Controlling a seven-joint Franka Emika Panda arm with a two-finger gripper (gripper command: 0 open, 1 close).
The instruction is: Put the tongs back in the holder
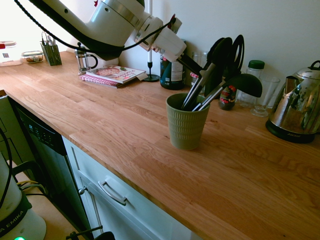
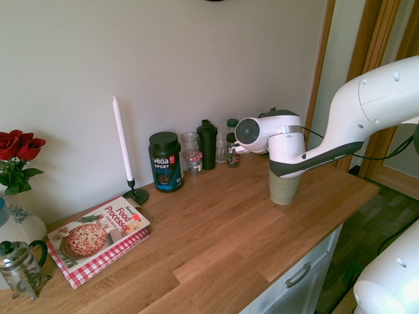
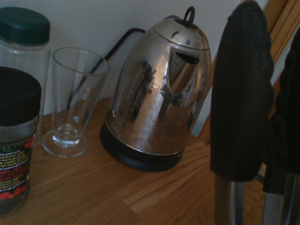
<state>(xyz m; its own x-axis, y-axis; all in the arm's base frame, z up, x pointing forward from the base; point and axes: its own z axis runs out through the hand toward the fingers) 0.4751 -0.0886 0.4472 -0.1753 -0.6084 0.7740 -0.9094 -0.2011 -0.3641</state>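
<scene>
I see the wooden counter (image 1: 100, 120) running wide under the white arm (image 1: 107, 20), which reaches over from the front side. The steel kettle (image 1: 296, 112) stands at the end of the counter, and the wrist view shows it close, with a clear glass (image 3: 75, 101) beside it. The holder (image 1: 186, 121) stands free near the middle of the counter. The tongs (image 1: 205, 82) are already inside it, leaning toward the wall, their black heads up beside the ladle (image 1: 245, 84). The gripper (image 1: 192, 66) sits close to the steel arms of the tongs, just above the rim, but I cannot tell if its fingers are apart or closed on them; they are dark against dark bottles. I judge the placing step is nearly done. The next move, I think, needs a clean release and a retreat upward, not dragging the tongs out or tipping the holder
</scene>
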